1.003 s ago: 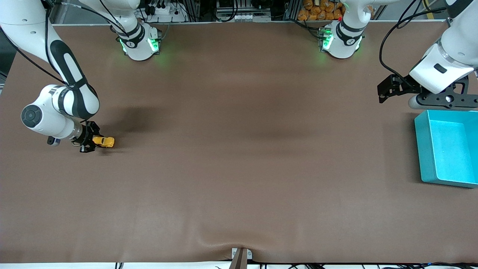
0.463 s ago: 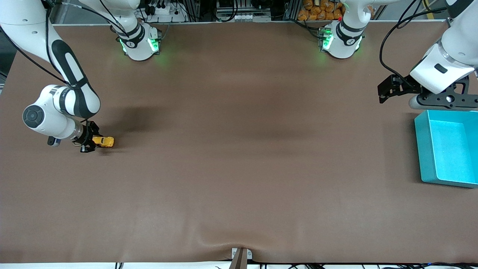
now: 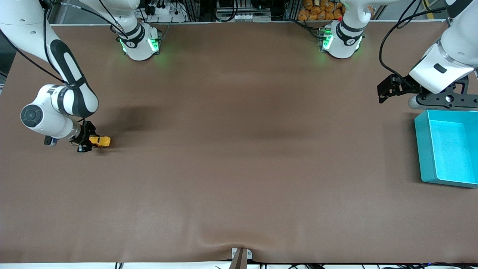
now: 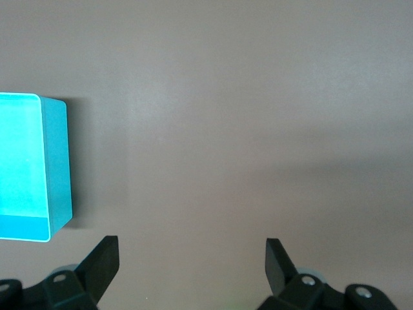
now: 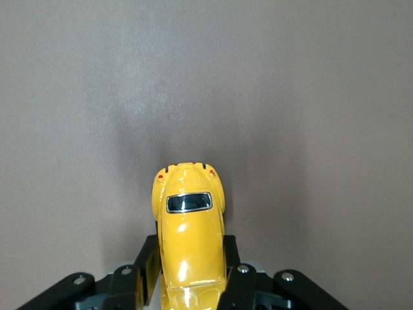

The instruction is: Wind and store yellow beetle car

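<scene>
The yellow beetle car (image 3: pixel 101 141) is at the right arm's end of the table, down at the brown surface. My right gripper (image 3: pixel 89 142) is shut on it. In the right wrist view the black fingers (image 5: pixel 150 259) press both flanks of the car (image 5: pixel 189 232), and its dark window and rounded end stick out past them. My left gripper (image 3: pixel 386 89) hangs open over the table at the left arm's end, beside the teal bin (image 3: pixel 422 149). Nothing lies between its fingertips (image 4: pixel 106 250).
The teal bin (image 4: pixel 58 168) has nothing in the part that shows. The brown mat has a raised wrinkle (image 3: pixel 224 241) by the table edge nearest the front camera. Both arm bases (image 3: pixel 140 43) stand along the edge farthest from that camera.
My right gripper has slid a little toward the right arm's end of the table, taking the car with it. The left arm has not moved.
</scene>
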Controlling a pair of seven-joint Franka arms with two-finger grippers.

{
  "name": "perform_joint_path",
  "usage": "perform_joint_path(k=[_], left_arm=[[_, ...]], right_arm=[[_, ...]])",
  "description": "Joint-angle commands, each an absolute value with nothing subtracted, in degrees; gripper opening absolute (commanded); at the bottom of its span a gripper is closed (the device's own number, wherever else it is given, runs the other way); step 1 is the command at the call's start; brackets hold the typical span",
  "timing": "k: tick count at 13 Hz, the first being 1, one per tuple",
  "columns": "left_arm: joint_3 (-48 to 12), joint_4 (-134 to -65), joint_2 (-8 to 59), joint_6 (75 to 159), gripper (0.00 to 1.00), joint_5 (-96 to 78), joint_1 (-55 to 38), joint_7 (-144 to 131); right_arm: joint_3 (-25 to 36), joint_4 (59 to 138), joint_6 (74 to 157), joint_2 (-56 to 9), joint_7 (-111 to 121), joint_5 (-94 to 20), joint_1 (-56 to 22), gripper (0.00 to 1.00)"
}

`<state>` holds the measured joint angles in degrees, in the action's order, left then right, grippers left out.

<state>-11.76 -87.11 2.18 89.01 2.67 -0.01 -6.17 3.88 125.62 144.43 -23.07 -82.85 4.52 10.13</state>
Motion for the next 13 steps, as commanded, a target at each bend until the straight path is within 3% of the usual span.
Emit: perform_joint_path(k=[1, 13], left_arm=[[-11.9, -86.7, 2.0, 89.2, 1.00, 3.1, 0.0, -5.0], [-11.9, -86.7, 2.0, 89.2, 1.00, 3.1, -0.1, -5.0]], right_arm=[[3.6, 125.8, 148.3, -27.3, -83.4, 6.8, 12.6, 0.29], [3.5, 124.5, 149.9, -30.0, -83.2, 15.6, 18.4, 0.28]])
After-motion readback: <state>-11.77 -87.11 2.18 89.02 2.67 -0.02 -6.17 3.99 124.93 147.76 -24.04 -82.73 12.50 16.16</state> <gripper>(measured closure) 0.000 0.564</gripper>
